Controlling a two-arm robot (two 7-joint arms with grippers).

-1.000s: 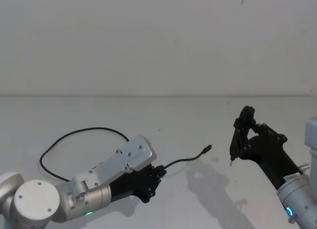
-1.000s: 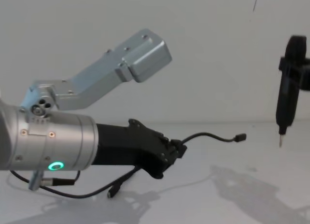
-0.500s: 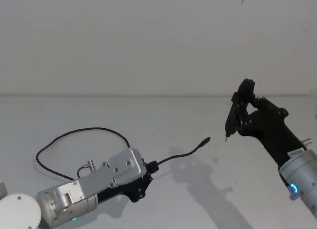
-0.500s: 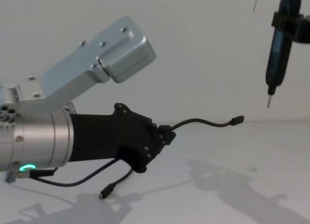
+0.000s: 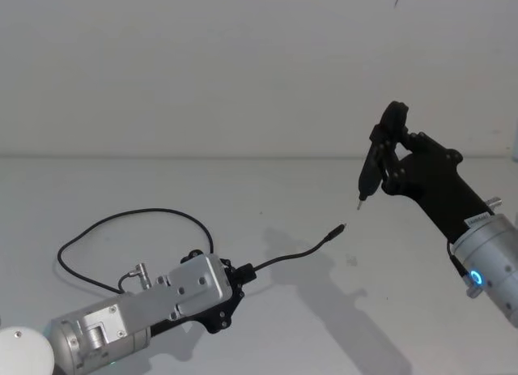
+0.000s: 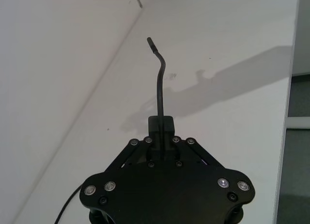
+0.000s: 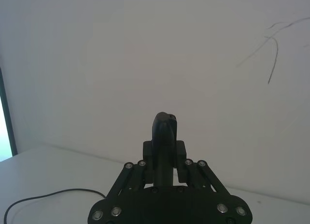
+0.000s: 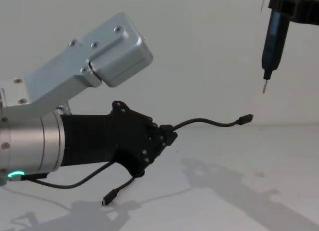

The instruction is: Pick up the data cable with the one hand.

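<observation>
black data cable (image 6: 159, 93) in left gripper (image 6: 160, 127)

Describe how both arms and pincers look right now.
Left pincer: black plastic linkage with silver screws, on a silver cylindrical wrist with a green ring light and a boxy silver bracket. Right pincer: same black build, silver wrist, blue ring light.

Left chunky black plastic gripper (image 8: 167, 136) studded with small silver screws (image 6: 110, 186); thick silver cylindrical wrist (image 8: 25, 146) with green glowing ring (image 8: 17, 174); pale grey boxy bracket (image 8: 94, 61); right black gripper (image 5: 391, 158) on right silver wrist (image 5: 494, 262), blue ring (image 5: 476, 278).
</observation>
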